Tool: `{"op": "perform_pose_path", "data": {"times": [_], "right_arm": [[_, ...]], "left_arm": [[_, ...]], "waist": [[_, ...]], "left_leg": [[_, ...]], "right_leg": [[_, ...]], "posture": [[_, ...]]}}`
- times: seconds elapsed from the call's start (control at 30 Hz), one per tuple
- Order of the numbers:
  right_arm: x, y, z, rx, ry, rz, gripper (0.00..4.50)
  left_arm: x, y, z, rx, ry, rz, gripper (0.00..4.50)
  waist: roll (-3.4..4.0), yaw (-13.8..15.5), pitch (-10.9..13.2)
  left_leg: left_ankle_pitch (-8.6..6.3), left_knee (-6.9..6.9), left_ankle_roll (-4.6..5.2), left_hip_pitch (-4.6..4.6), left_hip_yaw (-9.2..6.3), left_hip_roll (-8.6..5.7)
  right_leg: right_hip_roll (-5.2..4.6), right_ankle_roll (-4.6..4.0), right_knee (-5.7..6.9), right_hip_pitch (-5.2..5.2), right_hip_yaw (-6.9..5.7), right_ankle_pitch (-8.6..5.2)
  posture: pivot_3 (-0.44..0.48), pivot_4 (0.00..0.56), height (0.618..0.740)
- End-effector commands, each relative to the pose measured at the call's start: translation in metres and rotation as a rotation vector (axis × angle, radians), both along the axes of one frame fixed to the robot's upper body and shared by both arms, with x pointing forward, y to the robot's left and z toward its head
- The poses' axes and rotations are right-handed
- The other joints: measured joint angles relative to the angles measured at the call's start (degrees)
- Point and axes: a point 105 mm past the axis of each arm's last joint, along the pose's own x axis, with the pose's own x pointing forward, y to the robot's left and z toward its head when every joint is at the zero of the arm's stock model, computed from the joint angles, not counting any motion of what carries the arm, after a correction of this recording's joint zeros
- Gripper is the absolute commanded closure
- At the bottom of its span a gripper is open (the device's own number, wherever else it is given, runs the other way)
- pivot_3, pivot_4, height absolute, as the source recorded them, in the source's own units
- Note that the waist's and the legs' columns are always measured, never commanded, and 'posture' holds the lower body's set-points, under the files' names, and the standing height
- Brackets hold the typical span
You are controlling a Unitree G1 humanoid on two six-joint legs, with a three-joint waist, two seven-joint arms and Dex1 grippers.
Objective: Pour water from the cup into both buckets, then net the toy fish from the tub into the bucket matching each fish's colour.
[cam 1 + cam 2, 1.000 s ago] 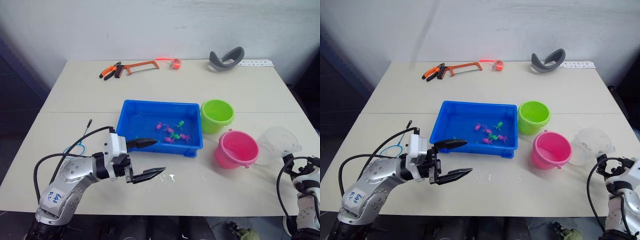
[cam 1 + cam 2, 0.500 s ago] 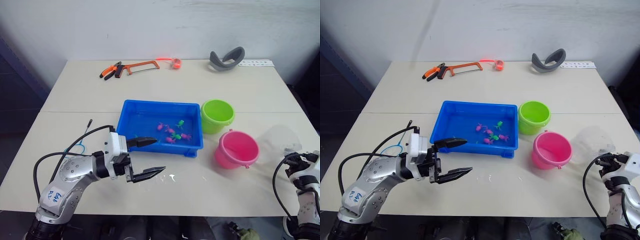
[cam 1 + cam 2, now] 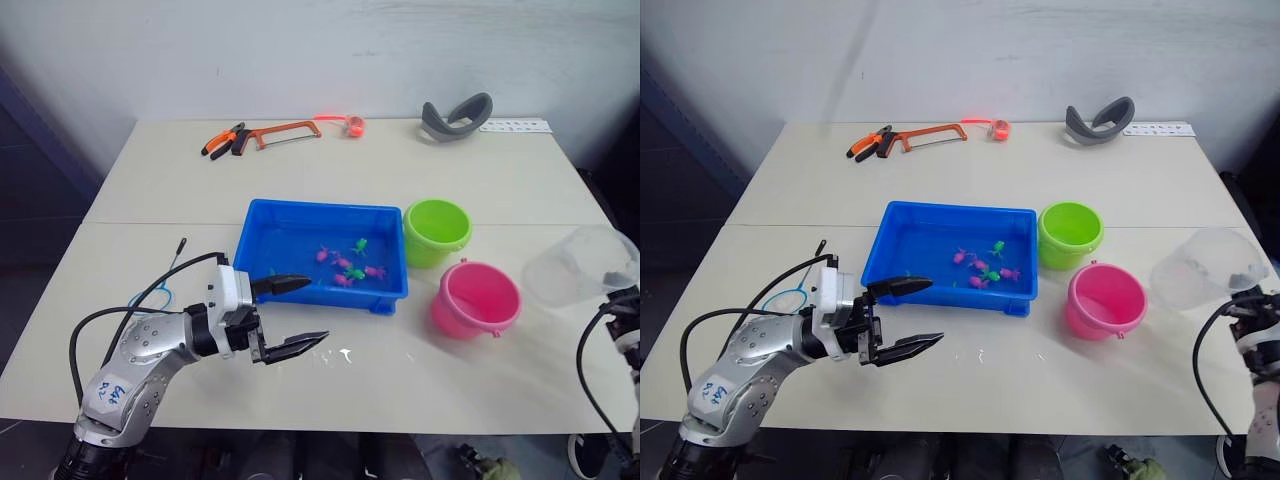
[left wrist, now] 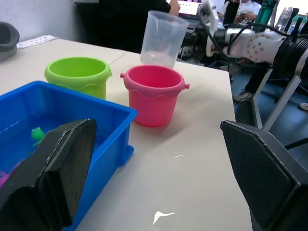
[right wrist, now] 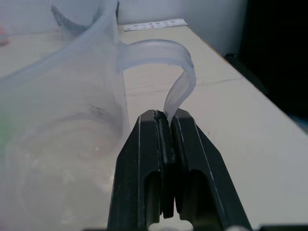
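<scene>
two buckets, one cup, one tub

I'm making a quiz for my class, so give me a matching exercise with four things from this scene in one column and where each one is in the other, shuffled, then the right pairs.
Things:
1. cup
2. toy fish
3. hacksaw
4. net

Places:
A. lying at the table's far edge, beside the pliers
B. inside the blue tub
C. on the table by the left arm, near side
D. held by its handle in the right pincer, lifted off the table

Pairs: 1-D, 2-B, 3-A, 4-C
</scene>
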Motion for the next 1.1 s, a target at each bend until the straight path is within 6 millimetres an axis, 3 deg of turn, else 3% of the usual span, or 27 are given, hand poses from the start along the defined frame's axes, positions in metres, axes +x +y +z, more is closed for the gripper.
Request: {"op": "perform_pose_path", "data": {"times": [0.03, 0.13, 0.37, 0.53, 1.1], "right_arm": [[-0.008, -0.003, 0.047, -0.139, -0.076, -0.028, 4.41], [-0.008, 0.001, 0.07, -0.296, -0.059, -0.028, 4.41], [-0.008, 0.023, 0.091, -0.649, 0.004, -0.003, 4.41], [-0.008, 0.037, 0.094, -0.825, 0.014, 0.01, 4.41], [-0.01, 0.068, 0.082, -1.243, -0.026, 0.103, 4.41]], "left_arm": [[0.0, -0.001, 0.005, 0.001, -0.037, -0.033, 0.0], [0.002, -0.004, 0.005, -0.002, -0.036, -0.067, 0.0], [0.006, -0.017, 0.018, -0.041, -0.035, -0.157, 0.0], [0.007, -0.026, 0.027, -0.057, -0.042, -0.201, 0.0], [0.01, -0.033, 0.023, -0.069, -0.038, -0.218, 0.0]], "waist": [[0.0, 0.07, 0.0], [0.01, 0.15, 0.01], [-0.05, 0.22, 0.06], [-0.07, 0.19, 0.07], [-0.12, 0.15, 0.1]], "left_leg": [[0.0, 0.0, 0.0, -0.01, 0.0, 0.0], [0.0, 0.0, 0.0, -0.02, 0.01, -0.01], [0.01, 0.0, 0.0, -0.07, -0.01, -0.01], [0.08, 0.0, -0.06, -0.07, 0.0, -0.02], [0.15, 0.01, -0.18, -0.06, -0.03, 0.06]], "right_leg": [[0.0, 0.0, 0.0, 0.0, 0.0, 0.0], [0.0, 0.01, -0.01, 0.0, -0.02, 0.0], [0.04, 0.03, -0.08, -0.01, -0.06, 0.02], [0.13, 0.06, -0.06, 0.0, -0.05, 0.03], [0.65, 0.07, -0.11, 0.0, 0.12, 0.03]], "posture": [[0.0, 0.15, 0.74], [0.0, 0.15, 0.74], [0.0, 0.15, 0.74], [0.0, 0.15, 0.74], [0.0, 0.15, 0.74]]}}
